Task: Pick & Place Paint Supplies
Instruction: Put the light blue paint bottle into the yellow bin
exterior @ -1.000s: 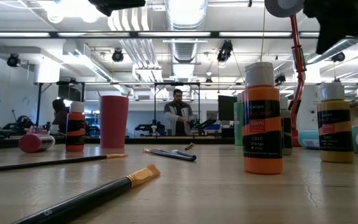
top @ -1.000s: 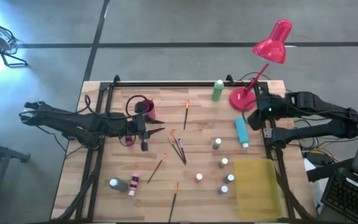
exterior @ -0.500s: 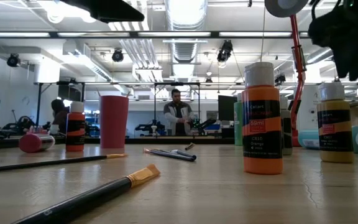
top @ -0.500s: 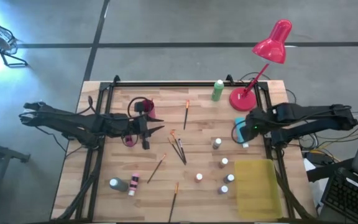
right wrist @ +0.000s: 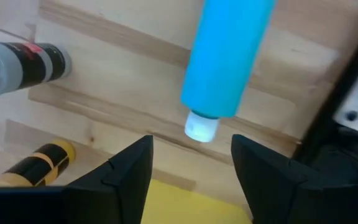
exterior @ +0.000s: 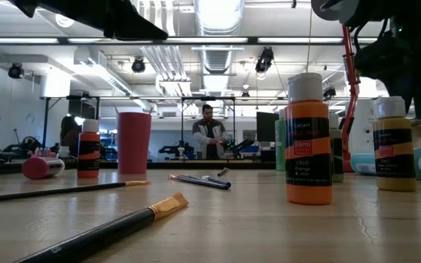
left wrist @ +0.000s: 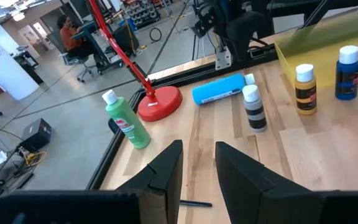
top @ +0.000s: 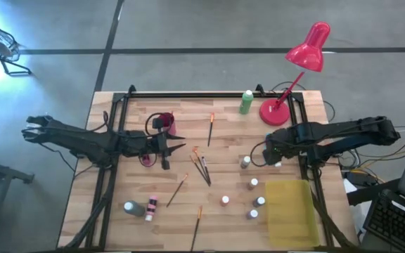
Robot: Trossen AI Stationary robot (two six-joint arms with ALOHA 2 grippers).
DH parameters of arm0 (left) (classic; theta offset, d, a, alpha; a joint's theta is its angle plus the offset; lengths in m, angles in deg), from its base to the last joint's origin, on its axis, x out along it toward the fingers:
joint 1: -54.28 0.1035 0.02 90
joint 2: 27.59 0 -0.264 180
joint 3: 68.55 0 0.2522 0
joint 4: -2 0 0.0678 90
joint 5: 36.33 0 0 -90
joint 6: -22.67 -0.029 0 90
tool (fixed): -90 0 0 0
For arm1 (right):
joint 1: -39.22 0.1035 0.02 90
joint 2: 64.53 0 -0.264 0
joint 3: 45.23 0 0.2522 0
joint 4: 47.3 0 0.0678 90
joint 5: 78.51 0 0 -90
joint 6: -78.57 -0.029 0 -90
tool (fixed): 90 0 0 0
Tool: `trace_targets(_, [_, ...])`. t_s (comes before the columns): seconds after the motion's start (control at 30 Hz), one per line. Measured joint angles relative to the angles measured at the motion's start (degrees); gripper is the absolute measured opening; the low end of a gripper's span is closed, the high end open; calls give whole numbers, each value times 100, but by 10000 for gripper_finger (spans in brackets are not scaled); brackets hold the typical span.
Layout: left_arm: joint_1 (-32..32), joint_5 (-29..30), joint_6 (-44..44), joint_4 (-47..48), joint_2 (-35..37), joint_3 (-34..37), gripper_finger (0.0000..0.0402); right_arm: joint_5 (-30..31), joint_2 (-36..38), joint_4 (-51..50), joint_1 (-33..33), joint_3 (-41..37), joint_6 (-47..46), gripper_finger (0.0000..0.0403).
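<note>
A blue bottle (right wrist: 229, 56) lies on its side near the table's right edge, its white cap (right wrist: 202, 127) toward the near side. My right gripper (right wrist: 191, 171) hangs above it, pointing down and open, one finger on either side of the cap end and clear of it. My left gripper (left wrist: 197, 168) hovers over the table's left half (top: 178, 147), pointing level, a narrow gap between its fingers and nothing in it. A green bottle (top: 246, 102) stands at the far edge. Small bottles (top: 254, 184) stand and brushes (top: 202, 165) lie in the middle.
The red lamp's base (top: 274, 112) stands just beyond the blue bottle. A flat yellow tray (top: 290, 211) lies near right. A red cup (top: 166, 123) stands far left. Pink (top: 150, 206) and grey (top: 132, 208) bottles lie near left. Black frame rails (top: 302, 161) edge the table.
My right gripper has come down from beside the lamp's base toward the table's left and near side, tipping to point down over the blue bottle. My left arm has sunk a little.
</note>
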Motion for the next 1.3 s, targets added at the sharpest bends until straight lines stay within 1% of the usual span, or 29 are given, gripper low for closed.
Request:
trace_targets(0.2, [0, 0, 11, -3, 0, 0, 101, -319, 9, 393, 0, -458, -189, 199])
trace_targets(0.4, [0, 0, 3, -4, 0, 0, 101, -474, -86, 601, 0, -808, -361, 204])
trace_targets(0.63, [0, -2, -39, 7, 0, 0, 101, -481, -321, 1063, -5, -1074, -446, 210])
trace_targets(0.8, [0, -2, -42, 31, 0, 0, 101, -549, -481, 1542, -4, -1398, -450, 199])
trace_targets(1.03, [0, -2, -42, 42, 0, 0, 101, -508, -548, 1757, -15, -1783, -627, 182])
trace_targets(1.2, [0, -2, -42, 44, 0, 0, 101, -439, -557, 2138, -86, -1864, -615, 176])
trace_targets(1.3, [0, -2, -42, 43, 0, 0, 101, -364, -548, 2230, -154, -1864, -556, 181])
